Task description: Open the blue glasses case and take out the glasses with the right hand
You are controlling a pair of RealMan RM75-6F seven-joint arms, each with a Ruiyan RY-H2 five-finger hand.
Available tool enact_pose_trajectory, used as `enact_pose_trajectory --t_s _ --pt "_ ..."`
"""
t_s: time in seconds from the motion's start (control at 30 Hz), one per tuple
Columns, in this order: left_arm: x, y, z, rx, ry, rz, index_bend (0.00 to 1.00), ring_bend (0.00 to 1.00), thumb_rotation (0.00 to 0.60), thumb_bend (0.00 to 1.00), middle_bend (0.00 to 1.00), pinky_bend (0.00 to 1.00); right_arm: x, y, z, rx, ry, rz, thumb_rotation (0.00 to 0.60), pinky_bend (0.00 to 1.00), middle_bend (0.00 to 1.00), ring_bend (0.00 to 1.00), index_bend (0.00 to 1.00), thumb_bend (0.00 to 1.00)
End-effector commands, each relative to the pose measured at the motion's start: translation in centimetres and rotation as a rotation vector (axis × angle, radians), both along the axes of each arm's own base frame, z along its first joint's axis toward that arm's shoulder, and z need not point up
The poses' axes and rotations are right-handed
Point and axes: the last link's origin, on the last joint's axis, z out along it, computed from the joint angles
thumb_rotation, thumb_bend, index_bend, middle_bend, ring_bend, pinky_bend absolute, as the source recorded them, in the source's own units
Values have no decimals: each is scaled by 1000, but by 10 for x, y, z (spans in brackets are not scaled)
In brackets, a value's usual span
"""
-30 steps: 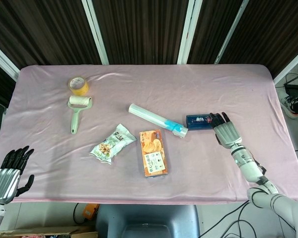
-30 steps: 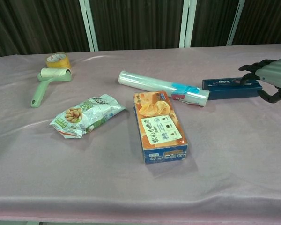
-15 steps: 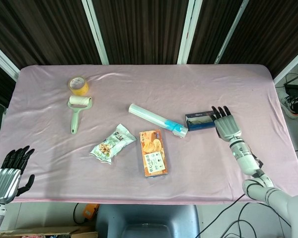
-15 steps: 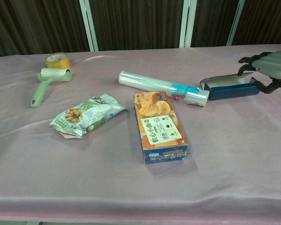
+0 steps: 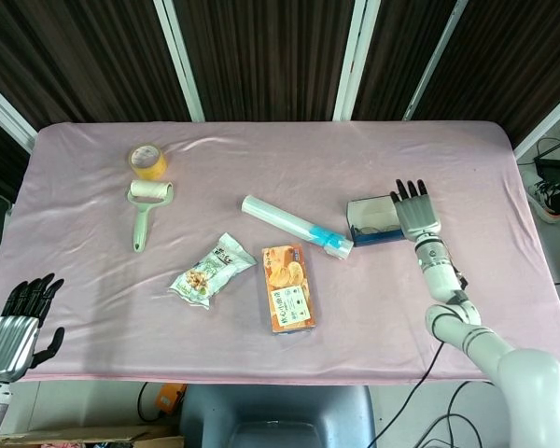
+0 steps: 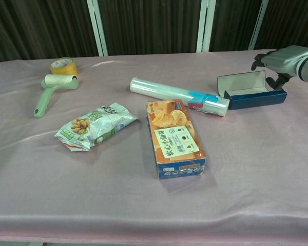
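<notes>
The glasses case [image 6: 251, 90] lid now stands raised; right hand [image 5: 416, 215] fingers spread behind it, roll [image 6: 178, 96] alongside.

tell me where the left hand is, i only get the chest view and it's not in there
Observer: The head view shows the left hand low at the near left corner, over the table, holding nothing.
Operator: ok and the right hand, my frame cuts it off
Observer: In the head view the right hand shows whole, back up, fingers stretched out and apart, at the right end of the blue glasses case.
Operator: any glasses in there
Observer: Cannot tell. The head view shows the pale lining of the raised lid; the base under it is only a dark blue strip.
</notes>
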Motion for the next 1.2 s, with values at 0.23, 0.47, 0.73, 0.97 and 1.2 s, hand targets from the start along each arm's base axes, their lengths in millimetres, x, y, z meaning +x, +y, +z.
enact_pose_trajectory --t_s 0.23,0.47,0.73,0.97,1.2 --pt "-1 -2 3 6 -8 -4 0 0 600 428 0 35 14 14 6 4 -44 87 600 0 0 0 241 749" --pt "1 -5 3 3 -11 -15 0 0 600 428 0 35 16 50 5 88 -56 163 600 0 0 0 254 709" --pt "1 -6 4 3 -15 -20 0 0 600 428 0 35 15 69 -8 155 -42 174 600 0 0 0 293 631" --pt "1 -6 3 -1 -13 -22 0 0 600 428 0 35 21 63 -25 175 -64 144 600 0 0 0 324 598" --pt "0 -6 5 5 -17 -20 0 0 600 428 0 35 25 74 -35 218 -71 167 600 0 0 0 361 598"
